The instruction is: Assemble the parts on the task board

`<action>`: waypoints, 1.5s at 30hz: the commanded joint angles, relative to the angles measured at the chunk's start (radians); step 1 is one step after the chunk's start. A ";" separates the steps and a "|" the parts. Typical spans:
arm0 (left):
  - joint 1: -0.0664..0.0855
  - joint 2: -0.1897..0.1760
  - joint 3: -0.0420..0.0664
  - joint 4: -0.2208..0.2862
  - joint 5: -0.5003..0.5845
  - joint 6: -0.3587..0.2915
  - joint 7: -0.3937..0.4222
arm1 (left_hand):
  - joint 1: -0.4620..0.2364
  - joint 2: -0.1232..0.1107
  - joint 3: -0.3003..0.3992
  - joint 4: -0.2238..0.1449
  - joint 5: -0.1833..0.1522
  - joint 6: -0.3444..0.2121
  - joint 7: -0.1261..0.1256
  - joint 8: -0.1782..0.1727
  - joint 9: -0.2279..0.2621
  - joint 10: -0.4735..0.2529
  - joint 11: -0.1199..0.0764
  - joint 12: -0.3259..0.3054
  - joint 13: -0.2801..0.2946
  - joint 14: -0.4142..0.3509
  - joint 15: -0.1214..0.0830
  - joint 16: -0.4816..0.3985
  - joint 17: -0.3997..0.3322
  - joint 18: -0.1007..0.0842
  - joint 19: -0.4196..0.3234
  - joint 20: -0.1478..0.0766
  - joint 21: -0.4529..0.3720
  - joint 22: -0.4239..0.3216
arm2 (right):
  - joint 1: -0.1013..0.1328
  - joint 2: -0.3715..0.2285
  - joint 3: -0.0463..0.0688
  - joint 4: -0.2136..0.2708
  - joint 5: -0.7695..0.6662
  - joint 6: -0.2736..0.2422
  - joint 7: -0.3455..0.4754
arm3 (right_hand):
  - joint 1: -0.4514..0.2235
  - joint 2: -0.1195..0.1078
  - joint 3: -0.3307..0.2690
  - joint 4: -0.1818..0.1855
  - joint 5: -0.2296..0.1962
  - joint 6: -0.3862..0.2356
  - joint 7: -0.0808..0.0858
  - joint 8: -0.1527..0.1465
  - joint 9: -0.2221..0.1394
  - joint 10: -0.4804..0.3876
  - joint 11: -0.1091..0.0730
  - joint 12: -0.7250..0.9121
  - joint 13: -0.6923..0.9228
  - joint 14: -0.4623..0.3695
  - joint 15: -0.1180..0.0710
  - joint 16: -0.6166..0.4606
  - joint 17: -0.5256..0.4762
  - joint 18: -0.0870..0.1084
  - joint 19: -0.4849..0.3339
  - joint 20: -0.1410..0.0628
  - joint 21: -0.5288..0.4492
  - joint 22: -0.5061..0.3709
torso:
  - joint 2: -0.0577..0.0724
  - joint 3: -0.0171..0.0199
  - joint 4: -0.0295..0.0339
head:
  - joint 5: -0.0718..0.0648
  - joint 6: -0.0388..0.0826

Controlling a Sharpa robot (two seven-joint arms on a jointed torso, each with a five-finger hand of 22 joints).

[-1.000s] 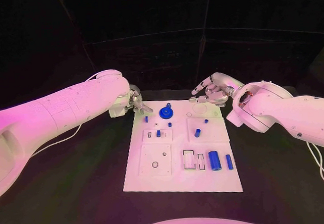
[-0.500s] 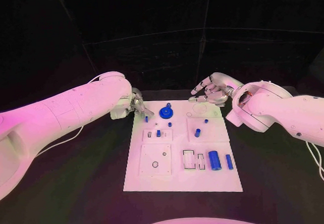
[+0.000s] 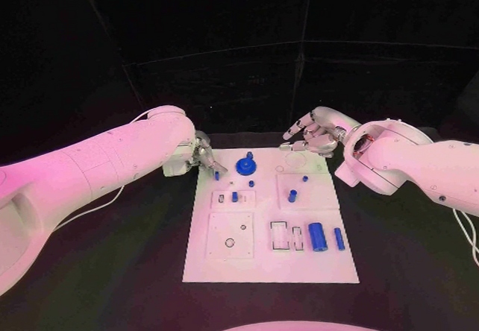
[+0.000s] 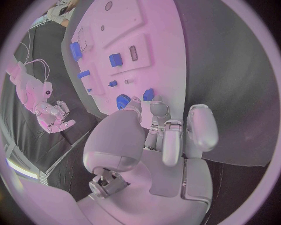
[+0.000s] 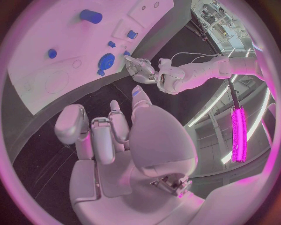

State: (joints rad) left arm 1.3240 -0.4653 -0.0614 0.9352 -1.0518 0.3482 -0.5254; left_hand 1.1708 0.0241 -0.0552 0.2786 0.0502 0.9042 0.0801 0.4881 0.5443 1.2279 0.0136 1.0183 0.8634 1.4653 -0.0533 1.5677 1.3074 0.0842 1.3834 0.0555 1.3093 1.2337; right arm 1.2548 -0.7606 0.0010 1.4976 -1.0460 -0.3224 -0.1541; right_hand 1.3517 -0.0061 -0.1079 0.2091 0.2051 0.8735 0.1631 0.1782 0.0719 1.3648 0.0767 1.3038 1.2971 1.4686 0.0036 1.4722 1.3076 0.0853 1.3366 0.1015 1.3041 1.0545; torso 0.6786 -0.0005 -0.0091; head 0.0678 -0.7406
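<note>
Hovering at the task board (image 3: 268, 262)'s far corners, both hands' fingers (image 4: 199, 125) spread, holding nothing.

Task board (image 3: 234, 263) sits mid-table — left hand (image 3: 199, 151) at its far left corner, right hand (image 3: 316, 137) at its far right.

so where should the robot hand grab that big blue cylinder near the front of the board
Pinch the big blue cylinder across its round sides at mid-length, coming down from above. It seems to lie flat on the white board, long axis pointing away from the robot, with a slimmer blue piece close on its right, so fingertips should straddle it narrowly. The right robot hand looks nearer.
</note>
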 commanded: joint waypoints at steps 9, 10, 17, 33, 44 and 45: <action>0.001 0.002 0.000 0.002 -0.006 0.020 -0.009 | 0.047 0.020 -0.002 -0.014 0.004 0.014 -0.004 0.009 -0.005 0.000 -0.010 0.006 -0.004 0.105 -0.004 0.003 0.263 -0.003 0.006 0.000 0.000 0.003 | 0.002 0.001 0.001 0.000 0.001 0.005 0.008 | 0.004 0.004 -0.005 0.000 0.006 -0.004 0.000 0.005 -0.001 -0.006 -0.001 0.002 0.000 0.064 -0.007 -0.005 0.089 0.015 -0.001 0.001 -0.006 0.001 | 0.001 0.0006 -0.0007 | -0.001 -0.003; 0.001 0.003 0.000 0.002 -0.006 0.020 -0.009 | 0.051 0.021 -0.002 -0.015 0.004 0.014 -0.004 0.010 -0.006 0.000 -0.010 0.006 -0.004 0.105 -0.004 0.003 0.263 -0.003 0.006 0.000 0.000 0.003 | 0.002 0.001 0.001 0.000 0.001 0.006 0.008 | 0.004 0.004 -0.005 0.000 0.006 -0.004 0.000 0.005 -0.001 -0.006 -0.001 0.002 0.000 0.064 -0.007 -0.005 0.089 0.015 -0.001 0.001 -0.006 0.001 | 0.001 0.0007 -0.0007 | -0.001 -0.003; 0.000 0.005 0.000 0.001 -0.006 0.015 -0.008 | 0.096 0.045 0.013 -0.037 0.004 0.014 -0.005 0.012 -0.010 0.000 -0.012 0.006 -0.008 0.105 -0.005 0.003 0.263 -0.004 0.006 -0.002 0.000 0.005 | 0.002 0.001 0.001 0.001 0.001 0.006 0.007 | 0.006 0.005 -0.005 0.000 0.007 -0.004 0.000 0.006 -0.001 -0.007 -0.001 0.002 0.000 0.064 -0.007 -0.005 0.089 0.014 0.000 0.001 -0.005 0.001 | 0.001 0.0003 -0.0004 | -0.001 -0.004; -0.004 -0.008 0.001 0.020 0.014 -0.017 -0.007 | 0.274 0.101 0.156 -0.168 0.000 0.018 -0.027 0.037 0.002 0.016 -0.031 0.004 -0.012 0.105 -0.020 0.003 0.263 -0.007 0.014 -0.016 0.007 0.021 | 0.002 0.000 0.001 0.001 0.001 0.007 0.006 | 0.006 0.005 -0.005 0.000 0.007 -0.004 0.000 0.006 -0.001 -0.007 -0.001 0.002 0.000 0.064 -0.007 -0.005 0.089 0.014 0.000 0.001 -0.005 0.001 | 0.001 -0.0005 0.0013 | -0.002 -0.008; -0.005 -0.089 0.002 0.121 0.095 -0.105 -0.006 | 0.259 0.092 0.198 -0.173 -0.001 0.015 -0.028 0.056 0.020 0.029 -0.033 0.009 -0.009 0.105 -0.021 0.003 0.263 -0.008 0.018 -0.018 0.010 0.027 | 0.002 -0.002 0.001 -0.002 0.001 0.009 0.005 | 0.006 0.005 -0.005 0.000 0.007 -0.004 0.000 0.006 -0.001 -0.007 -0.001 0.002 0.000 0.064 -0.007 -0.005 0.089 0.014 0.000 0.001 -0.005 0.001 | -0.001 0.0007 0.0042 | -0.001 -0.005; -0.005 -0.100 0.002 0.135 0.107 -0.116 -0.005 | 0.258 0.092 0.198 -0.173 -0.001 0.015 -0.028 0.056 0.020 0.029 -0.033 0.009 -0.009 0.105 -0.021 0.003 0.263 -0.008 0.018 -0.018 0.010 0.027 | 0.002 -0.002 0.001 -0.003 0.001 0.009 0.005 | 0.006 0.005 -0.005 0.000 0.007 -0.004 0.000 0.006 -0.001 -0.007 -0.001 0.002 0.000 0.064 -0.007 -0.005 0.089 0.014 0.000 0.001 -0.005 0.001 | -0.001 0.0004 0.0049 | -0.001 -0.004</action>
State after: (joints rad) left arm 1.3178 -0.5620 -0.0610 1.0601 -1.0014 0.2895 -0.5264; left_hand 1.4312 0.1169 0.0892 0.1571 0.0465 0.9192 0.0576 0.5086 0.5265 1.2491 -0.0184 1.0230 0.8534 1.4651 -0.0678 1.5677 1.3074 0.0842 1.3976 0.0413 1.3138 1.2603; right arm 1.2548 -0.7623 0.0010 1.4948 -1.0460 -0.3188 -0.1546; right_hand 1.3516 -0.0062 -0.1078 0.2091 0.2050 0.8735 0.1631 0.1781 0.0719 1.3648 0.0767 1.3038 1.2972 1.4686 0.0036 1.4722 1.3074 0.0853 1.3366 0.1015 1.3041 1.0545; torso 0.6782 -0.0004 -0.0063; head 0.0672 -0.7459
